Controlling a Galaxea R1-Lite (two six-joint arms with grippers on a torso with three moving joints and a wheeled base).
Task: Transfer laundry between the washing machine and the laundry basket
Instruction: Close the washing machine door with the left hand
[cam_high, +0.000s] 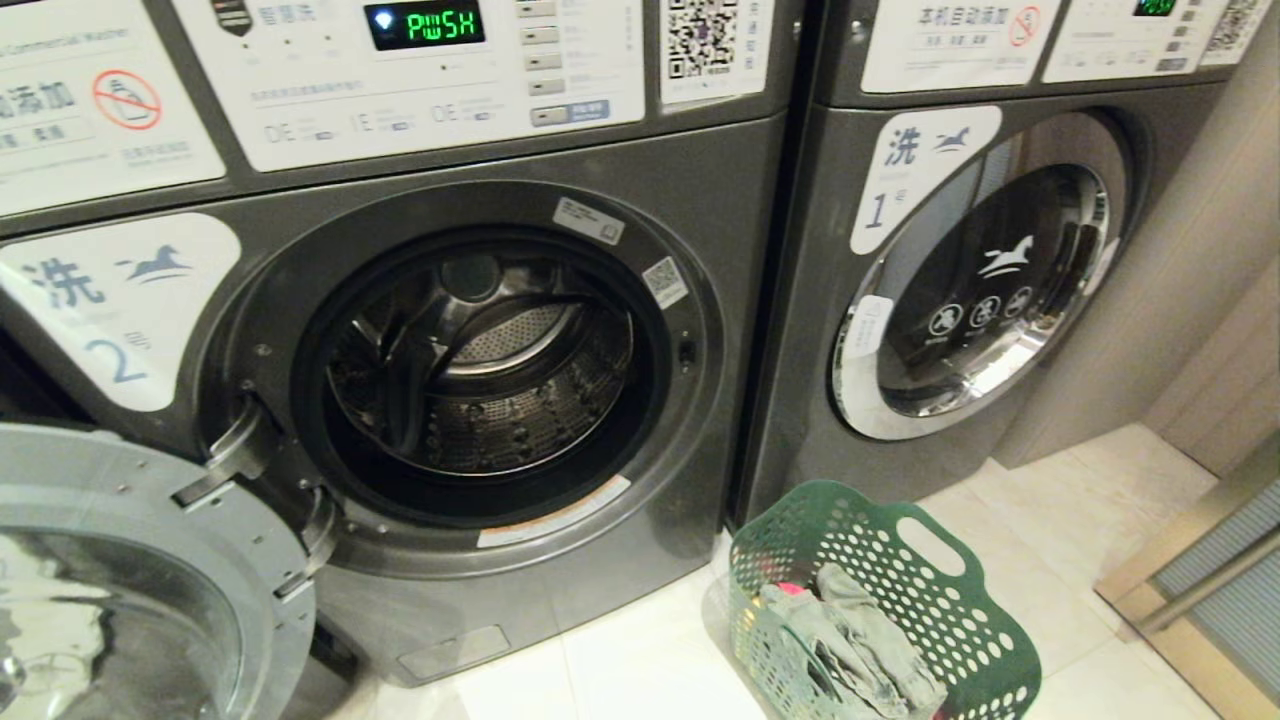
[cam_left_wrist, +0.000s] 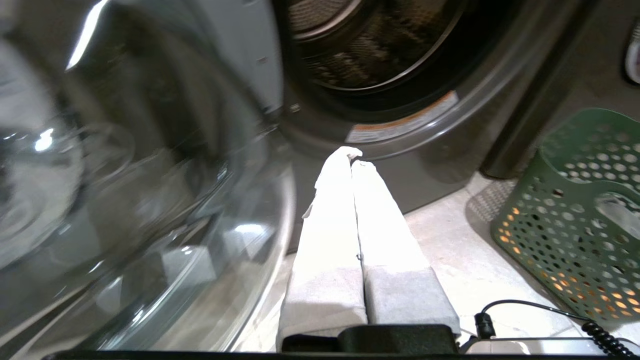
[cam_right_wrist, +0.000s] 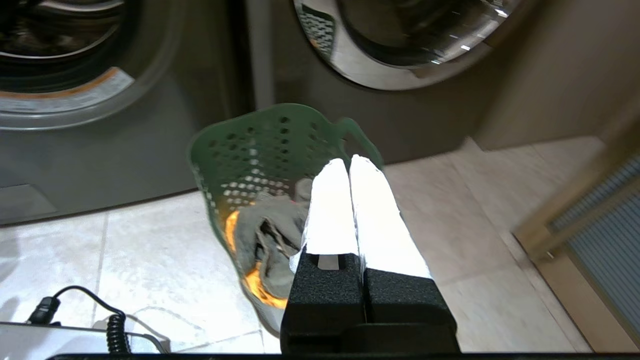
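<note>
pale tiled floor (cam_high: 650, 650) underfoot, with a row of dark grey front-loaders along the wall beyond it. nearest to me, my left gripper (cam_left_wrist: 354, 156) hangs low with its white fingers pressed flat together, holding nothing; it sits just beside the swung-open glass door (cam_left_wrist: 125, 200) and points toward the lower front of the washing machine (cam_high: 700, 330). my right gripper (cam_right_wrist: 349, 162) is likewise closed tight on nothing, its fingertips over the near rim of the laundry basket (cam_high: 960, 610). neither arm appears in the head view. the laundry basket, green and perforated with a cut-out handle, stands on the floor near the seam between the two machines, close to their fronts. the laundry (cam_high: 850, 640) lies inside it: a grey-olive piece on top, a bright pink edge showing behind it, and an orange piece visible low through the holes in the left wrist view. next back, the washing machine marked "2" has its door hinged out to the left; the steel drum (cam_high: 490, 370) is exposed and i can see no cloth in it. its display (cam_high: 425, 24) above glows green. to its right the machine marked "1" (cam_high: 960, 280) has its chrome-ringed door shut. a beige wall (cam_high: 1200, 270) closes the right side.
</note>
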